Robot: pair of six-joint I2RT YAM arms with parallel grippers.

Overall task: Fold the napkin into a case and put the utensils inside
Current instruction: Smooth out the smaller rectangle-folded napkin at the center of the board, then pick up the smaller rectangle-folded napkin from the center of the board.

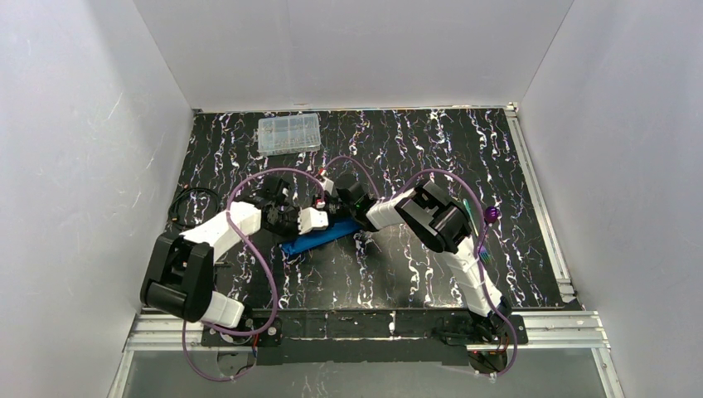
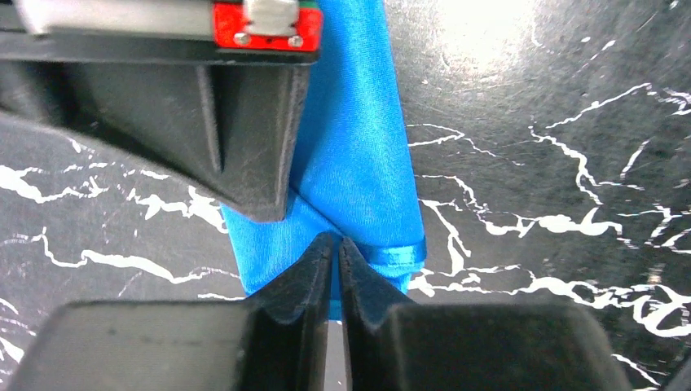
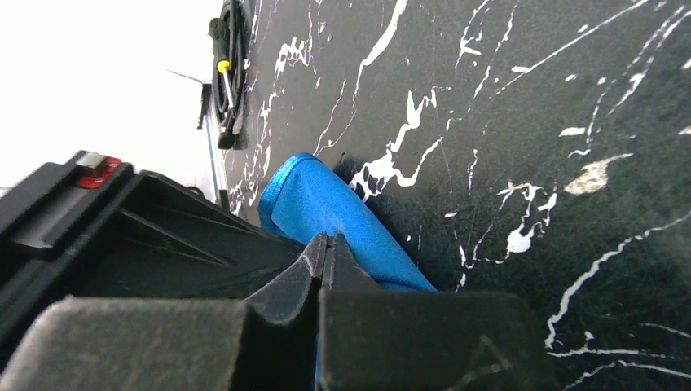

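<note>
The blue napkin lies folded into a narrow strip in the middle of the table, with a diagonal flap edge at one end. Over its left part the two grippers meet tip to tip. My left gripper is shut with a sliver of blue cloth between its fingertips. My right gripper is shut, and its tips rest on the napkin. It shows as a black finger pressing the cloth in the left wrist view. The utensils, purple and green, lie beside the right arm.
A clear compartment box sits at the back left. A coiled black cable lies at the table's left edge, and it also shows in the right wrist view as a dark coil. Purple cables loop over both arms.
</note>
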